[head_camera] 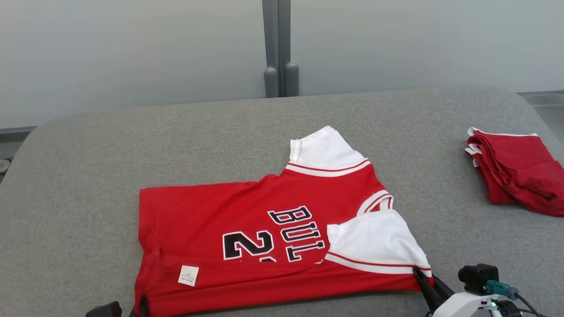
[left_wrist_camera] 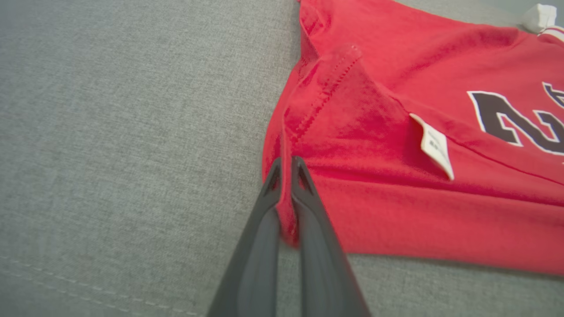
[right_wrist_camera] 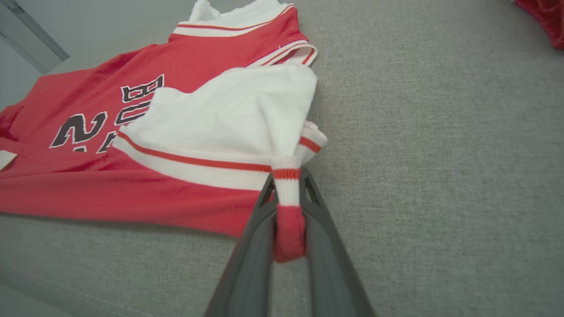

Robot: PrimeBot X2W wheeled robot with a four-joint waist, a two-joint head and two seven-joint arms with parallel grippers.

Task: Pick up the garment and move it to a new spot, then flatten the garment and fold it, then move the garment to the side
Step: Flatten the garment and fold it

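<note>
Garment [head_camera: 211, 207] lies half-folded; I've got my left pincer [left_wrist_camera: 286, 166] clamped on its red hem, right pincer [right_wrist_camera: 287, 178] clamped on its striped shoulder trim.

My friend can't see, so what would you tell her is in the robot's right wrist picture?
The right gripper is shut on the striped trim where a white sleeve joins a red jersey. The jersey lies partly folded on a grey cushion, showing black letters and a number.

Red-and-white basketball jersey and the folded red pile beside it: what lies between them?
Only bare grey woven surface, in the head view, separates jersey from folded red pile.
</note>
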